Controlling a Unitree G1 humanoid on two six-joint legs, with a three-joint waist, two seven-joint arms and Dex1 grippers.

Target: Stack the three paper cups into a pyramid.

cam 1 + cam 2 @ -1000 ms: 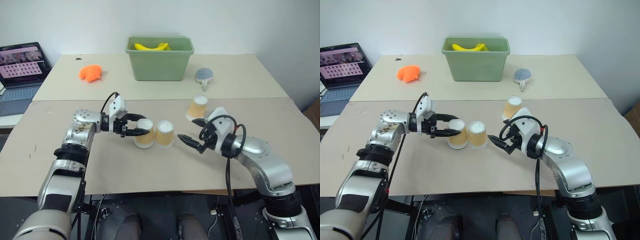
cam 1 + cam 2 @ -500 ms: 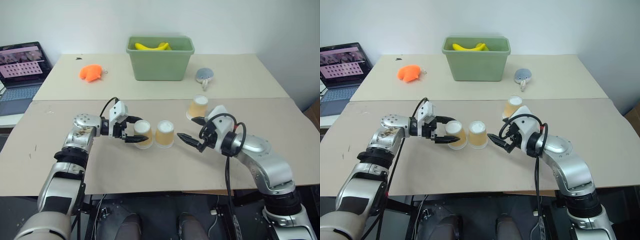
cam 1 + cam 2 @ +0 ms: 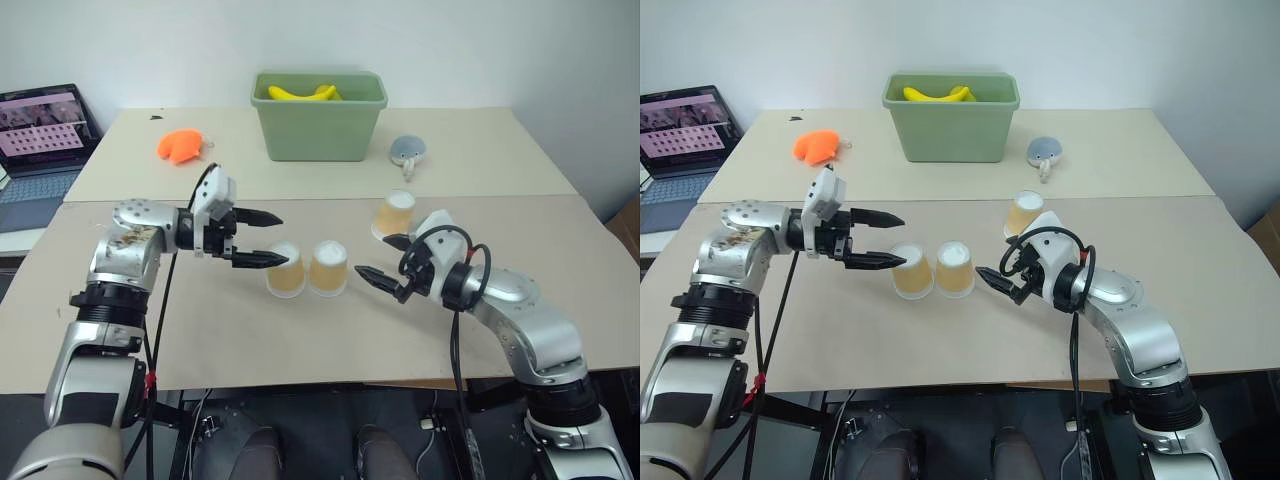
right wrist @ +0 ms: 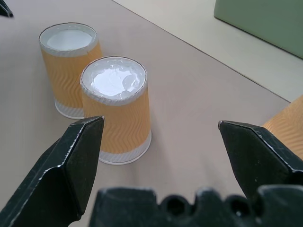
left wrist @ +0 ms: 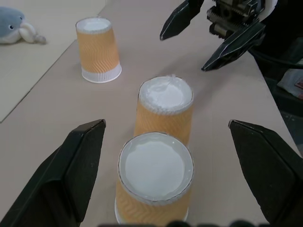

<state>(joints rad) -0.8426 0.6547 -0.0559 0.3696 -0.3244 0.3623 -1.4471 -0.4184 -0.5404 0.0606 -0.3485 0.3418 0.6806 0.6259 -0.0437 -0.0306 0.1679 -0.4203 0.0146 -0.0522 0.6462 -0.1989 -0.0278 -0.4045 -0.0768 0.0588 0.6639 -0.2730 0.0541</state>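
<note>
Tan paper cups (image 3: 286, 269) (image 3: 328, 268) stood touching on our desk (image 3: 300, 340); a third (image 3: 395, 214) stood apart. Our left tool (image 3: 258, 238) and right tool (image 3: 380, 258) both gaped, empty.

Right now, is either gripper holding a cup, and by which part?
Nothing is held. The left gripper is open, hanging just above and beside the left cup; the right gripper is open, apart from the middle cup.

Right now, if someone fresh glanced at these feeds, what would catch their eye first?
Two upside-down tan-orange paper cups stand side by side at the middle of the beige table, flanked by the open left gripper and open right gripper. A third tan cup stands apart behind the right gripper. Farther back sits a green plastic bin holding yellow bananas.
</note>
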